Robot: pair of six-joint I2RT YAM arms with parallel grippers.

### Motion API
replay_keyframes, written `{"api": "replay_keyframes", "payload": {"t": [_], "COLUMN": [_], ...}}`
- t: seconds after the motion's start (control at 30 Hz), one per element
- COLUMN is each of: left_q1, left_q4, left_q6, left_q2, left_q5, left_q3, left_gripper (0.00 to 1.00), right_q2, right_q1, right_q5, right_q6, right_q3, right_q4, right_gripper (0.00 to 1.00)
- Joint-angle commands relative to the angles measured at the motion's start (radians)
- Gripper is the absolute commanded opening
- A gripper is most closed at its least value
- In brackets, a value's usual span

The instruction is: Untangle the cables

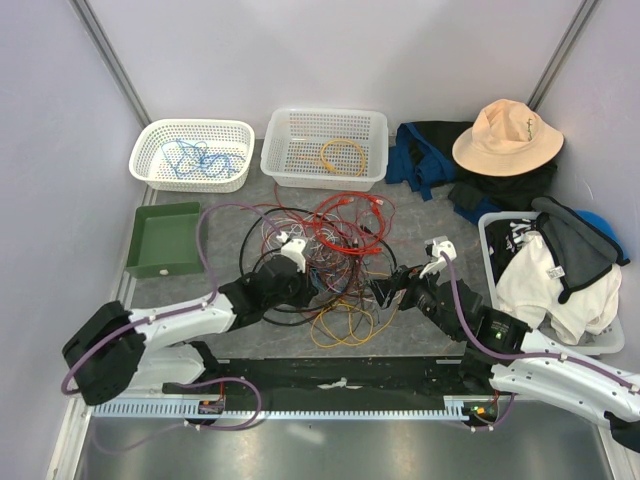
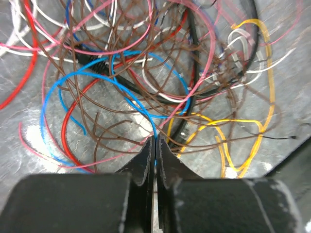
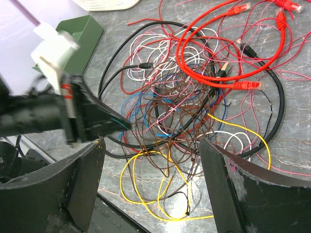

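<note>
The cables [image 1: 330, 250] lie in one tangle on the grey mat: thin brown, pink, white, red and blue wires, a thick black loop [image 1: 250, 240], a red patch cable [image 1: 350, 222] and yellow wire [image 1: 340, 325] at the near side. My left gripper [image 1: 303, 283] is at the tangle's near left edge. In the left wrist view the left gripper [image 2: 155, 140] is shut on a thin blue wire [image 2: 153, 127]. My right gripper [image 1: 385, 293] is open at the tangle's near right edge. In the right wrist view the right gripper [image 3: 150, 160] straddles yellow loops [image 3: 160, 194], holding nothing.
A white basket [image 1: 150, 140] at the back left holds a blue cable and a second white basket [image 1: 290, 125] holds an orange one. A green bin [image 1: 165, 262] stands left of the tangle. A hat [image 1: 507, 137], dark clothes and a laundry basket [image 1: 490, 228] fill the right side.
</note>
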Motion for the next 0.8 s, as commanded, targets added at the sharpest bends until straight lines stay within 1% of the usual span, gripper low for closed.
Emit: {"api": "replay_keyframes", "payload": {"t": [0.0,0.07,0.1,0.13,0.17,0.2,0.23,0.27,0.3,0.37,0.4,0.47,0.5,0.57,0.6,0.63,0.67,0.7,0.77], "left_q1": [-0.007,-0.005,-0.007,-0.005,-0.005,-0.005,-0.005,-0.005,-0.005,-0.007,-0.005,-0.005,-0.005,-0.005,-0.005,-0.005,-0.005,-0.005,-0.005], "left_q4": [-0.130,-0.228,-0.256,-0.275,-0.290,-0.325,-0.345,-0.367,-0.396,-0.409,-0.410,-0.412,-0.410,-0.409,-0.412,-0.422,-0.431,-0.444,-0.471], "left_q6": [0.045,0.091,0.114,0.172,0.202,0.233,0.291,0.319,0.344,0.407,0.427,0.480,0.499,0.555,0.583,0.614,0.625,0.632,0.643], "left_q2": [-0.217,-0.299,-0.328,-0.367,-0.370,-0.367,-0.332,-0.307,-0.275,-0.200,-0.175,-0.110,-0.088,-0.019,0.007,0.030,0.053,0.102,0.147], "left_q5": [-0.067,-0.147,-0.173,-0.217,-0.237,-0.250,-0.262,-0.264,-0.267,-0.279,-0.284,-0.311,-0.322,-0.356,-0.360,-0.362,-0.362,-0.357,-0.341], "left_q3": [0.134,0.212,0.315,0.373,0.435,0.570,0.645,0.718,0.853,0.964,1.060,1.147,1.229,1.318,1.410,1.458,1.506,1.605,1.694], "left_gripper": [0.02,0.02,0.02,0.02,0.02,0.02,0.02,0.02,0.02,0.02,0.02,0.02,0.02,0.02,0.02,0.02,0.02,0.02,0.02], "right_q2": [-0.018,-0.021,-0.018,-0.018,-0.015,-0.010,-0.008,-0.008,-0.008,-0.013,-0.018,-0.027,-0.034,-0.044,-0.044,-0.042,-0.042,-0.033,-0.015], "right_q1": [0.001,0.003,0.002,0.001,0.001,0.001,0.001,0.001,0.000,0.001,0.000,0.001,0.001,0.003,0.002,0.001,0.000,0.001,0.003], "right_q5": [0.015,0.018,0.016,0.015,0.013,0.010,0.010,0.007,0.005,0.002,-0.001,-0.004,-0.005,-0.007,-0.008,-0.010,-0.011,-0.014,-0.030], "right_q6": [0.001,-0.005,-0.008,-0.013,-0.017,-0.023,-0.025,-0.028,-0.029,-0.029,-0.031,-0.031,-0.031,-0.039,-0.043,-0.049,-0.052,-0.060,-0.072], "right_q3": [0.009,0.011,0.013,0.017,0.020,0.022,0.026,0.026,0.028,0.028,0.029,0.032,0.032,0.037,0.040,0.049,0.051,0.055,0.066], "right_q4": [0.010,0.019,0.022,0.025,0.033,0.036,0.039,0.045,0.048,0.056,0.058,0.058,0.058,0.056,0.055,0.053,0.053,0.061,0.079], "right_gripper": [0.86,0.86,0.86,0.86,0.86,0.86,0.86,0.86,0.86,0.86,0.86,0.86,0.86,0.86,0.86,0.86,0.86,0.86,0.86]}}
